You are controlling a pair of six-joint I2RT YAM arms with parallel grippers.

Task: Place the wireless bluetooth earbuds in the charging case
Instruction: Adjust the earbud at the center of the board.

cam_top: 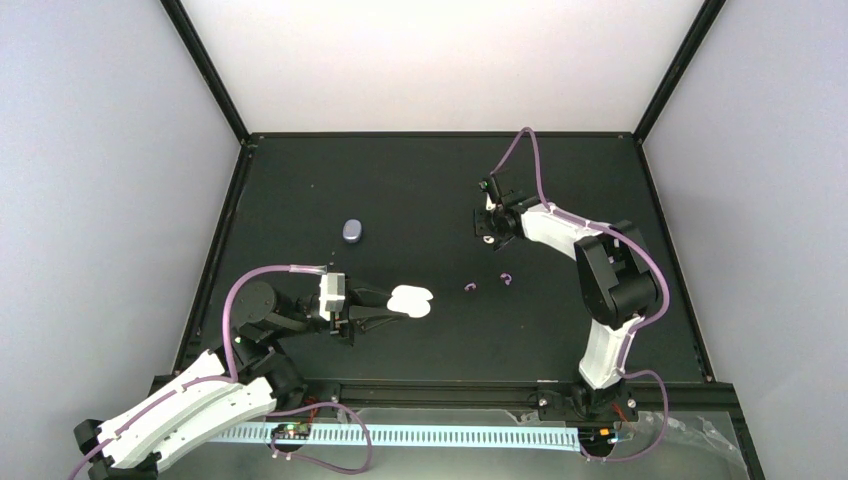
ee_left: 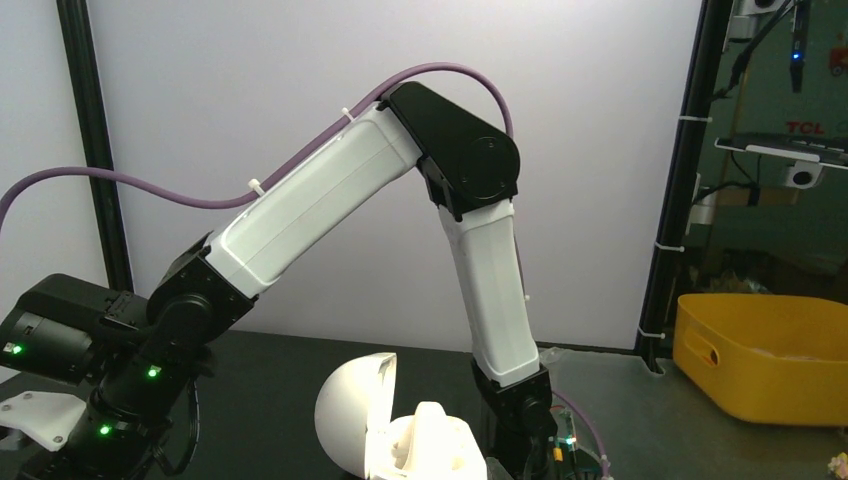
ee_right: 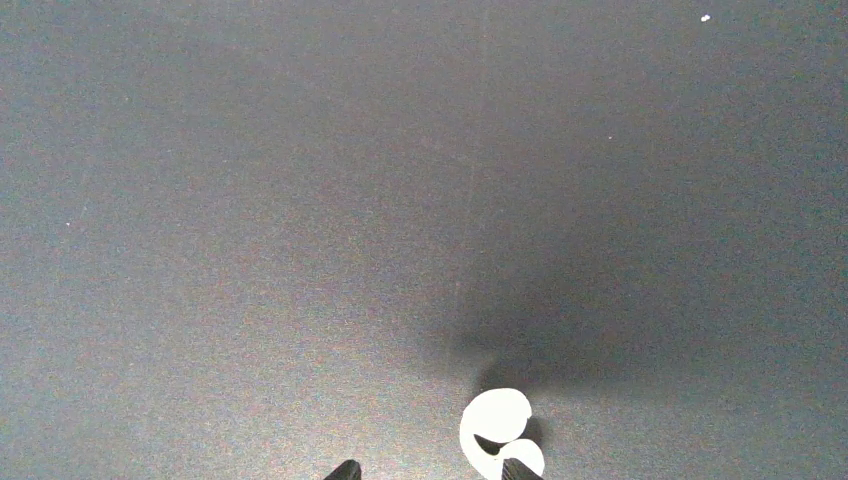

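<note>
The right pincer (cam_top: pixel 487 228) hangs over the far right part of the desk (cam_top: pixel 400 180), jaws apart. In the right wrist view a white earbud (ee_right: pixel 495 425) lies on the desk between its fingertips, close against the right-hand one. Two purple earbuds (cam_top: pixel 469 288) (cam_top: pixel 506 279) lie apart at mid-desk. The left pincer (cam_top: pixel 385 307) grips the white case (cam_top: pixel 411 301), lid swung open. A closed purple case (cam_top: pixel 352 231) sits farther back.
</note>
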